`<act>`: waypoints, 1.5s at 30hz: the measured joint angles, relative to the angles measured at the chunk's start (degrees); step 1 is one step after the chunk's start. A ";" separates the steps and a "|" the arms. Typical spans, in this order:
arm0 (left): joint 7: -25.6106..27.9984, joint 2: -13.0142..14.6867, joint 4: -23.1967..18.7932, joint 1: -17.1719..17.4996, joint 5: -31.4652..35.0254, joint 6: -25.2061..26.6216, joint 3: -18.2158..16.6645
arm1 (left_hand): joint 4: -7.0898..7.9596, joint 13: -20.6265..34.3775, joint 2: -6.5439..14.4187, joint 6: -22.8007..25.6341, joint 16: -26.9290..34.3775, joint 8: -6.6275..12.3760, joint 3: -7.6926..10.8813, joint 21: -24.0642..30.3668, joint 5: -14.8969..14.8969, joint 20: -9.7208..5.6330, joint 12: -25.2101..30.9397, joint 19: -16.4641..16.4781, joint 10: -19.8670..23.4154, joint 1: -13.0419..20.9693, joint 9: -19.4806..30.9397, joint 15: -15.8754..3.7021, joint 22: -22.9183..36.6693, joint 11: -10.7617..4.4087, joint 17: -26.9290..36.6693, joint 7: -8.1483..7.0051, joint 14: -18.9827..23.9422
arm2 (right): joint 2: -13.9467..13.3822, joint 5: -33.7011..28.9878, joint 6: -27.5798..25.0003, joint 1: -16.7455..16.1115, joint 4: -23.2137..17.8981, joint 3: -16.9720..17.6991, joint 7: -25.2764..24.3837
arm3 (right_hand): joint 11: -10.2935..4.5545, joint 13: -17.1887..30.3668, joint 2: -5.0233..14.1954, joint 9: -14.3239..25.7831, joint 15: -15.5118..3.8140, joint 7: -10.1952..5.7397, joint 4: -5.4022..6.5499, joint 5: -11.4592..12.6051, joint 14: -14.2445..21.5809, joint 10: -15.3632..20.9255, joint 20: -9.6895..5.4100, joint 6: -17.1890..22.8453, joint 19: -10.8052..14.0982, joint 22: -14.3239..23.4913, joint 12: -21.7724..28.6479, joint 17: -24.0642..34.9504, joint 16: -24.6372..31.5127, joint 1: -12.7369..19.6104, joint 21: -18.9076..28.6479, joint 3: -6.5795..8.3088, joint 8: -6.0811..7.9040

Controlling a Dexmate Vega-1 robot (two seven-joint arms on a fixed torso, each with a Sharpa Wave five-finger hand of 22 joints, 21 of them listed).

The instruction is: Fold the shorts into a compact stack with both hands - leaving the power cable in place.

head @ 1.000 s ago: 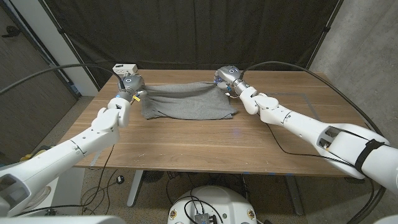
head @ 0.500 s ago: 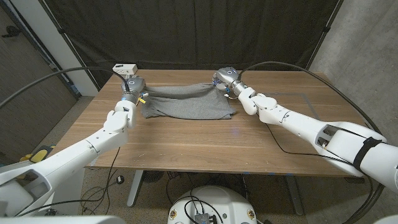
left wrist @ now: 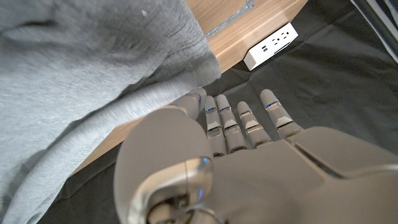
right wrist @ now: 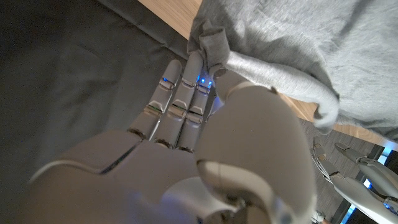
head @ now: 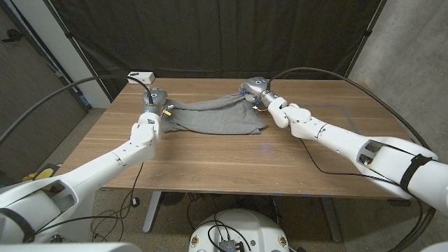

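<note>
Over the last second the left arm has swung inward and toward the table's middle, letting go of its corner of the cloth, while the right arm has barely shifted.

Head view: the grey shorts point(head: 210, 117) lie on the far half of the wooden table point(head: 231, 164), their far edge lifted off the wood at the right hand. The left hand point(head: 155, 100) has let go of the left far corner; the right hand point(head: 253, 89) holds the right far corner. A white power strip point(head: 141, 76) sits at the table's far left corner, just beyond the left hand and clear of the shorts. A thin dark cable point(head: 313, 157) trails across the table on the right of the shorts, apart from them.

Left wrist view: the left hand point(left wrist: 211, 155) is open, with the shorts point(left wrist: 81, 74) lying beside its fingers point(left wrist: 231, 124); the power strip point(left wrist: 270, 46) shows beyond them.

Right wrist view: the right hand point(right wrist: 205, 124) still pinches a bunched corner of the shorts point(right wrist: 292, 43) between thumb and fingers point(right wrist: 186, 87).

The step in hand looks to be the first fold: far edge being set down and let go where it is. The next move calls for the right hand to open too, leaving the edge at the far side without dragging cloth over the cable.
</note>
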 measured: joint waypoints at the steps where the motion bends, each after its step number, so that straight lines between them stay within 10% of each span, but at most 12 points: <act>1: 0.00 0.00 0.00 0.00 0.07 0.16 0.00 | 0.06 -0.09 0.00 -0.64 0.00 -0.38 0.06 0.00 0.00 0.00 -0.18 0.00 -0.17 0.00 -0.13 0.08 0.00 0.00 0.00 -0.11 -0.08 | -0.06 0.00 0.00 -0.04 -0.15 0.01 0.00 | -0.09 -0.53 -0.19 -0.11 0.30 -0.12 0.35 0.00 -0.47 -1.32 0.05 -0.74 -0.11 -0.02 -1.05 -1.58 -1.57 -1.31 0.03 0.35 0.00; 14: 1.56 0.22 -1.33 -0.50 0.93 2.79 2.22 | 3.41 -0.89 -2.47 -5.74 -0.06 -3.49 -2.48 0.64 -1.33 -0.31 -1.52 -0.30 -2.09 -4.53 -1.20 0.40 -0.01 0.47 -0.25 -0.94 -0.39 | -3.86 -0.18 -3.18 -4.01 -9.20 2.72 2.52 | 0.87 -3.87 -0.94 -0.17 1.73 -0.09 2.26 -0.22 -7.49 -9.10 1.38 -4.99 -2.68 -0.52 -8.30 -11.50 -12.18 -11.04 0.02 3.21 0.46; 45: 9.91 8.85 -19.89 17.28 -17.30 -8.34 -14.95 | 9.15 -4.34 -6.22 -18.58 -4.72 -5.25 -10.44 -2.29 -2.95 1.33 -6.61 -6.66 -9.81 -20.87 -2.83 5.57 -0.42 4.55 -2.50 -2.02 -6.45 | -8.05 3.31 -4.14 -15.63 -27.33 11.40 7.14 | 3.41 -7.24 -0.65 -0.15 2.52 0.53 5.49 -0.65 -17.31 -18.69 0.34 -18.69 -8.61 -0.81 -14.27 -19.01 -19.54 -25.22 -3.82 3.20 0.00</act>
